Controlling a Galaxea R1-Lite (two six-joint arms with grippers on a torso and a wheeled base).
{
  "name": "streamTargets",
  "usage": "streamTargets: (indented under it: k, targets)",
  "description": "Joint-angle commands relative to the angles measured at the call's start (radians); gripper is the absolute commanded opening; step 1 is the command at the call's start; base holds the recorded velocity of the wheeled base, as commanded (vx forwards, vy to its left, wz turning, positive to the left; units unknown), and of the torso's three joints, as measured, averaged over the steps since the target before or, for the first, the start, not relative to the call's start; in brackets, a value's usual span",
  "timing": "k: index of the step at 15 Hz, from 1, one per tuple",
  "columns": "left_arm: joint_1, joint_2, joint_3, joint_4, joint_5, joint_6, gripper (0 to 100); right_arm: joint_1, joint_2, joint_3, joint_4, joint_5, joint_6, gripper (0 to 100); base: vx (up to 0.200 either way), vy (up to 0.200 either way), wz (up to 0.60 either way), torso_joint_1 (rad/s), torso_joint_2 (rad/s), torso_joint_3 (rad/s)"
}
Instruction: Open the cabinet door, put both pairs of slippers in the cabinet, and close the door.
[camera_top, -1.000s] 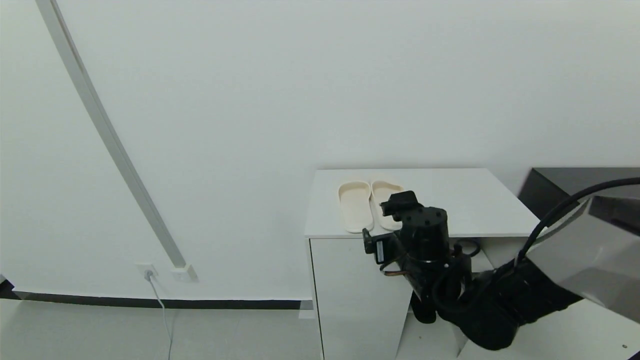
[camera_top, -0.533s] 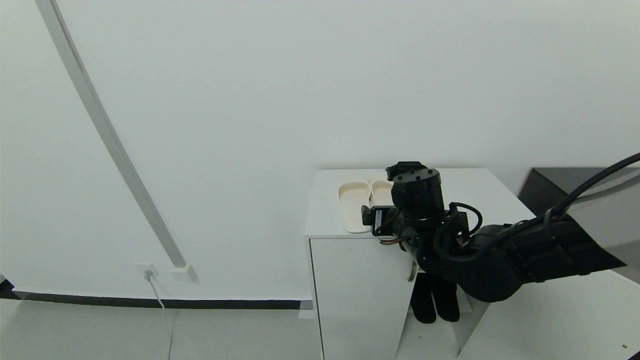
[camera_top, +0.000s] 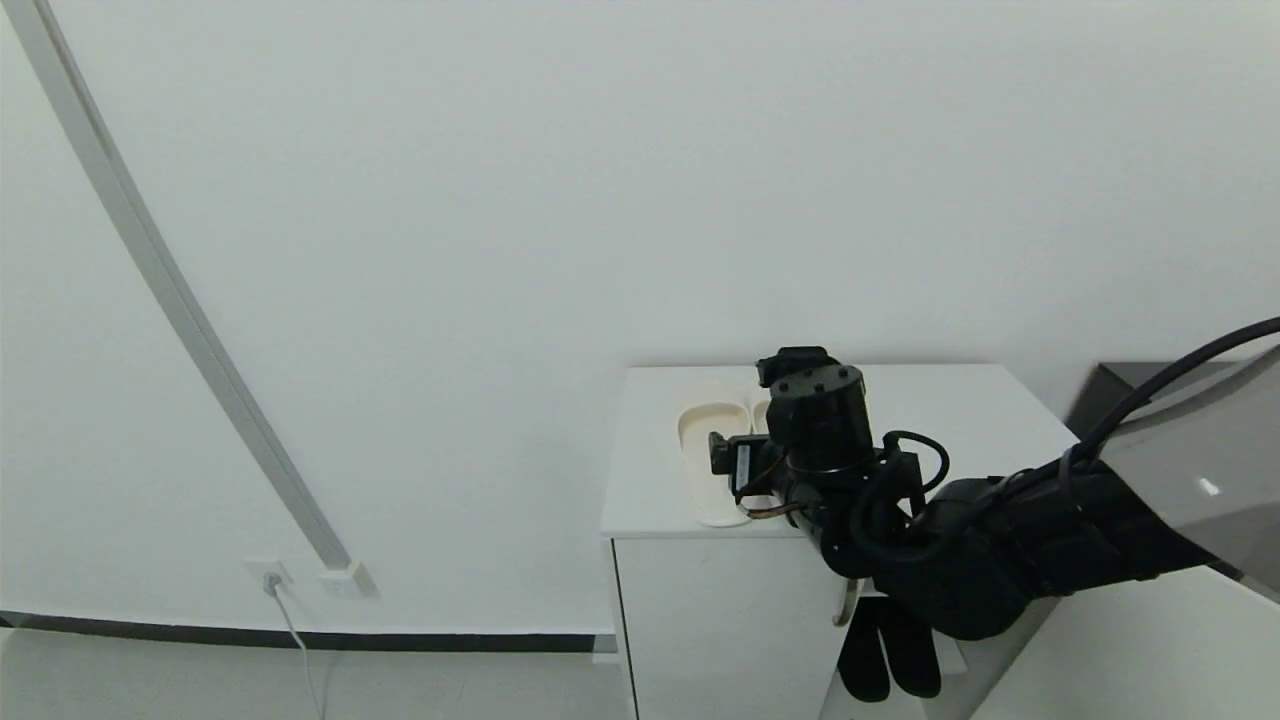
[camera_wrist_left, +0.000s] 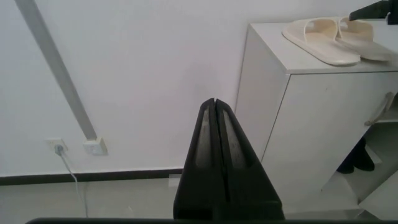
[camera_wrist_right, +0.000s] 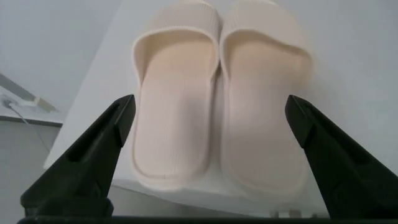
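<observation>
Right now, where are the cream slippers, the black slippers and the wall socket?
cream slippers (camera_wrist_right: 171, 106), right wrist view, footbed of one slipper
black slippers (camera_top: 866, 660), head view, middle of one slipper
wall socket (camera_top: 266, 575), head view, its plate

Slippers (camera_top: 696, 455) lie atop cabinet (camera_top: 700, 620); second pair (camera_top: 890, 665) inside.

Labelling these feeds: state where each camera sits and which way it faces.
Head: high on the robot, facing forward and down at the cabinet by the wall; the right arm shows over its top.
Left wrist: off the cabinet's left, facing its side and front past the shut left fingers.
Right wrist: just above the cabinet top, facing the cream slippers between the open right fingers.
Shared: all three show the cream slippers; head and left wrist also show the black slippers inside.
</observation>
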Motion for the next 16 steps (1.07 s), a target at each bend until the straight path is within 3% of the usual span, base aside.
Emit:
streamTargets:
  k: [1, 10, 16]
  targets:
    - [0.001, 0.001, 0.001, 0.0, 0.0, -0.001, 0, 0.008, 0.047, 0.029, -0.037, 0.0, 0.001, 100, 0.0, 0.0, 0.0, 0.0, 0.0, 0.0]
    - [0.001, 0.001, 0.001, 0.0, 0.006, -0.008, 0, -0.032, 0.211, -0.017, -0.241, 0.004, -0.088, 100, 0.0, 0.0, 0.0, 0.0, 0.0, 0.0]
    - [0.001, 0.001, -0.001, 0.0, 0.006, -0.008, 0, -0.081, 0.249, -0.181, -0.124, 0.037, -0.09, 100, 0.0, 0.0, 0.0, 0.0, 0.0, 0.0]
